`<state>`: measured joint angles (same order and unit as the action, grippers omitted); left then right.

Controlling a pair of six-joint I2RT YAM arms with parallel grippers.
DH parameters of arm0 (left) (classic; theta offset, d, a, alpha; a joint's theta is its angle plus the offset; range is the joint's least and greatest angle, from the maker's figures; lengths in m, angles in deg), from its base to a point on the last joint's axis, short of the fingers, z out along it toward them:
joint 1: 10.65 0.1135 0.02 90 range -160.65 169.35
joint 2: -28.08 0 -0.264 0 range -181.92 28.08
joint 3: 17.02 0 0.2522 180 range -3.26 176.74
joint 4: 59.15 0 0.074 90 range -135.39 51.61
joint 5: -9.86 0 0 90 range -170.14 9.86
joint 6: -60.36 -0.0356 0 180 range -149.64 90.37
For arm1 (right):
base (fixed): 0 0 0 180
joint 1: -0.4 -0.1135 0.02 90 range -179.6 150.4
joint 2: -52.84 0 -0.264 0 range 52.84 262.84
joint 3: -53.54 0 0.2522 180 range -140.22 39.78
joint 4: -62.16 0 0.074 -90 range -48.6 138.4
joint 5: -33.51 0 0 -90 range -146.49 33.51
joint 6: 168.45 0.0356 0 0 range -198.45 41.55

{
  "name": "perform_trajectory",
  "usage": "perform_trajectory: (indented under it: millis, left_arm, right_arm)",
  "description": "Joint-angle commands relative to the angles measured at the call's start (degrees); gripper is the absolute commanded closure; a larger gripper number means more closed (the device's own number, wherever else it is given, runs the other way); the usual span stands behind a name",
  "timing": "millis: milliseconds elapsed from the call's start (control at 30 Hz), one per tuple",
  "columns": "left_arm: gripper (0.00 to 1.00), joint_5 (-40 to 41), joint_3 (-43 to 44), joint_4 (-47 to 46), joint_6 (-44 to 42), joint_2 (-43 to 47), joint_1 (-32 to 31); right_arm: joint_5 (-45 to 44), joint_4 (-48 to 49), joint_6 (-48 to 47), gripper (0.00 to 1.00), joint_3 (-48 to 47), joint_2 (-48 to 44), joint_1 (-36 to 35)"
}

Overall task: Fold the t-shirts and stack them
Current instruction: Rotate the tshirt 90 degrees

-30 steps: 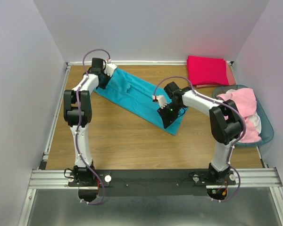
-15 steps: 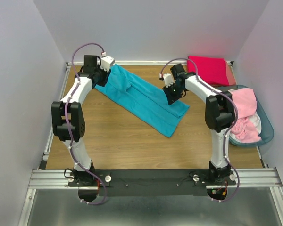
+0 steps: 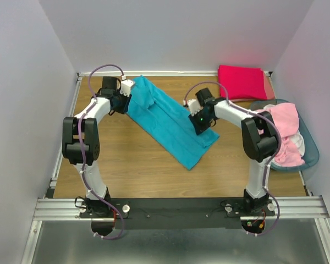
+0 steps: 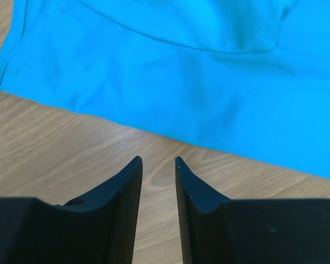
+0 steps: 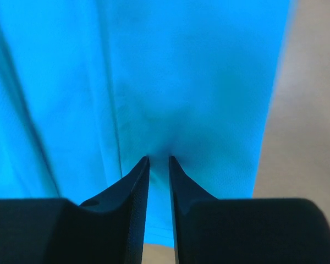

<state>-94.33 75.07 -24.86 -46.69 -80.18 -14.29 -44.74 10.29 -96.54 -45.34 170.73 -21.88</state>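
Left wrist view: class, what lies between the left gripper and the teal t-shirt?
Only bare wooden table, shown in the left wrist view, separates the left gripper from the teal t-shirt.

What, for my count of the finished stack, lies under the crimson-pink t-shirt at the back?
A salmon t-shirt: only its edge shows past the right and near sides of the crimson-pink t-shirt. The rest, and anything beneath, is covered.
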Motion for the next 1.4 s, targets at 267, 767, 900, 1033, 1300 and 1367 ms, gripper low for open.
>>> perform_trajectory:
  millis: [267, 767, 900, 1033, 1300, 1367]
  left_arm:
    - [0.63, -0.39, 8.33, -0.23, 1.41, -11.95, -4.27]
    - [0.71, -0.83, 41.81, 10.40, 2.38, -29.56, -5.77]
    - [0.69, -3.64, 34.99, 6.98, 2.03, -19.90, -5.85]
    - [0.66, -7.77, 24.09, 5.57, 3.26, -10.31, -5.94]
    - [0.64, -12.26, 4.32, 1.45, 5.28, -2.83, -5.94]
    - [0.63, -12.96, 2.54, 0.91, 5.89, -3.17, -5.94]
  right_arm:
    - [19.29, -6.28, 8.25, 0.59, 14.90, -17.86, -14.46]
    - [12.69, -4.70, 8.15, 0.60, -0.73, -8.03, 1.10]
    - [14.27, -4.61, 10.43, 0.60, -8.56, -4.25, 1.45]
    - [17.95, -3.82, 14.21, 0.60, -14.10, -0.73, 1.37]
    - [18.75, -0.83, 20.10, 0.60, -24.28, 10.24, -0.83]
    - [19.01, -0.57, 20.81, 0.59, -26.31, 12.62, -1.27]
